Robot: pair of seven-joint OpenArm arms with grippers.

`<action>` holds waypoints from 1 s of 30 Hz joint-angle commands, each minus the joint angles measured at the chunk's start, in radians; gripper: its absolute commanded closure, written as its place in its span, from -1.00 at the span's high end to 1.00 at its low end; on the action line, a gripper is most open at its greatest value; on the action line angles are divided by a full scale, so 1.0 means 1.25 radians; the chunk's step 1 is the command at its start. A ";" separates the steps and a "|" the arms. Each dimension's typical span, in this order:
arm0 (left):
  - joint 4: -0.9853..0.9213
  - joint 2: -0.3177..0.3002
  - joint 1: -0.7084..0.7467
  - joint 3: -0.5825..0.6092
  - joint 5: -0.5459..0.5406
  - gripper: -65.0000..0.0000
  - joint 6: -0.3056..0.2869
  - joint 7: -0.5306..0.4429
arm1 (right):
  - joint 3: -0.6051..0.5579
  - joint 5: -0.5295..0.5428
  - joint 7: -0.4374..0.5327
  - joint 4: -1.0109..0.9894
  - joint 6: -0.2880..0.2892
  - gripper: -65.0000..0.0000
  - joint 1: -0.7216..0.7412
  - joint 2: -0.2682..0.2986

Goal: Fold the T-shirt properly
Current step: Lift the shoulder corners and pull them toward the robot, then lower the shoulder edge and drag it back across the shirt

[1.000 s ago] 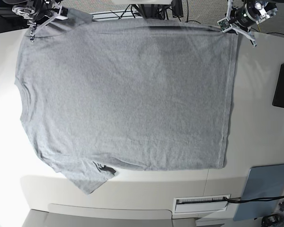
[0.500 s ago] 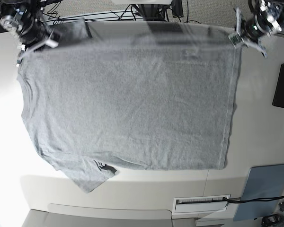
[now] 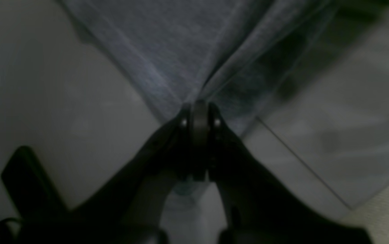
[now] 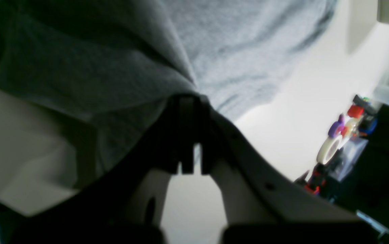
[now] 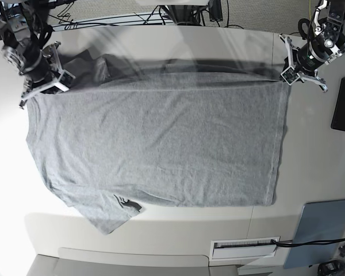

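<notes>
T-shirt (image 5: 161, 138) lies flat mid-table, far edge lifted, one sleeve bunched at near left. My left gripper (image 5: 288, 73) pinches the far-right hem corner, my right gripper (image 5: 45, 80) the far-left shoulder; both clamped tight on cloth. Judgement: carry both corners toward the near edge level and in step, cloth taut, so the fold lands straight. Both wrists angled down, well above the table (image 5: 322, 155)

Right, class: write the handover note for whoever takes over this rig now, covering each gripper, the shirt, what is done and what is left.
Left gripper: shut on the T-shirt at its far hem corner.
Right gripper: shut on the T-shirt at its far shoulder end.
T-shirt: spread on the table, far edge lifted and carried over the body.
Done: both corners gripped, first fold begun.
Left: lay the fold down, finish folding.
</notes>
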 commanded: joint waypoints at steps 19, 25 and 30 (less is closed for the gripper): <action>-0.092 0.020 -0.130 -0.008 -0.043 -1.00 -0.042 -0.009 | -0.194 -0.016 0.022 -0.114 -0.014 -1.00 0.277 0.014; -0.103 0.020 -0.150 -0.008 -0.044 -1.00 -0.042 -0.009 | -0.194 -0.009 0.027 -0.114 -0.013 -1.00 0.294 0.014; -0.103 0.020 -0.156 -0.008 -0.043 -1.00 -0.041 -0.009 | -0.194 -0.010 0.027 -0.114 -0.013 -1.00 0.294 0.014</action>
